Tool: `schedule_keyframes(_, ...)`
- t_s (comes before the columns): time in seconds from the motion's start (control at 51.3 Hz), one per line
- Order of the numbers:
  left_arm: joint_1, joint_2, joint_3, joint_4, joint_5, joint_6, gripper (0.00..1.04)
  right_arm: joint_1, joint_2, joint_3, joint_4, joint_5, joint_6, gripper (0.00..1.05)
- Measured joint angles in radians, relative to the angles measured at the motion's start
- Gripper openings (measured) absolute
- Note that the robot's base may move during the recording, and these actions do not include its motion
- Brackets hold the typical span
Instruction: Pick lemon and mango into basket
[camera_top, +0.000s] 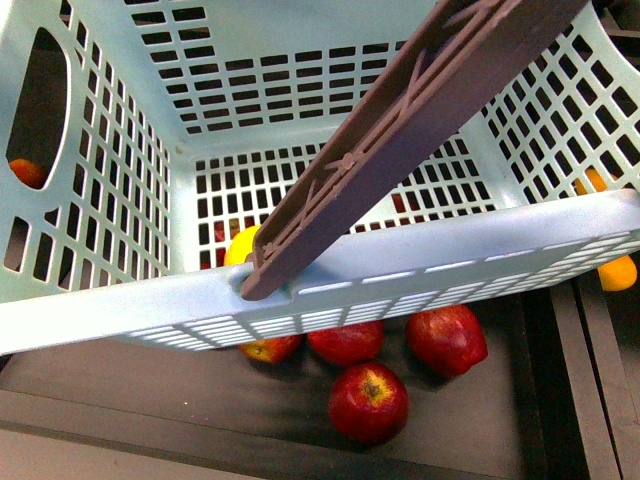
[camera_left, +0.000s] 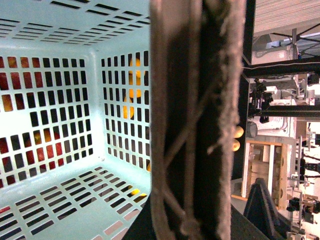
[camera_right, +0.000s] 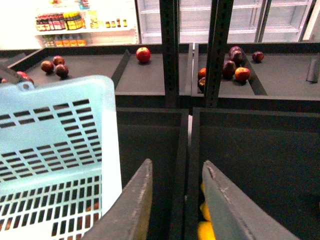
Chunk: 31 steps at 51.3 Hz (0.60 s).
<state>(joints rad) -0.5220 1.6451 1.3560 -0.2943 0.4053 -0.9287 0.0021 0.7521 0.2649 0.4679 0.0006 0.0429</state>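
Note:
The light-teal basket (camera_top: 420, 270) is lifted and tilted and fills most of the front view; it holds a yellow fruit. One brown bar (camera_top: 400, 140) crosses it diagonally. My left gripper (camera_left: 197, 222) is shut on that bar (camera_left: 190, 100), with the basket's inside (camera_left: 60, 190) beside it. My right gripper (camera_right: 177, 162) is open and empty, to the right of the basket's wall (camera_right: 50, 140), over a bin divider. Yellow fruits (camera_right: 205, 231) lie just under it. A rounded yellow fruit (camera_top: 240, 246) shows through the lattice. I cannot tell which is lemon or mango.
Red apples (camera_top: 368, 400) lie in the dark bin under the basket. Orange-yellow fruits (camera_top: 617, 272) lie in the bin to the right. A black shelf post (camera_right: 170, 50) stands ahead of the right gripper, with more bins of apples (camera_right: 143, 54) and dark fruits (camera_right: 235, 67) behind.

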Motion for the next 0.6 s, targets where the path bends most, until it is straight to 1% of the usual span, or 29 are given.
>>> schedule_keyframes(0.136,0.001,0.000,0.000,0.000,-0.005,0.001,0.05,0.000,-0.058,-0.056,0.004,0.000,-0.020,0.11)
schedule_keyframes(0.214,0.001,0.000,0.000,0.000,-0.004,0.003,0.05,0.000,-0.085,-0.077,0.004,0.000,-0.029,0.02)
schedule_keyframes(0.604,0.001,0.000,0.000,0.000,-0.004,0.000,0.05,0.000,-0.226,-0.173,-0.042,0.000,-0.036,0.02)
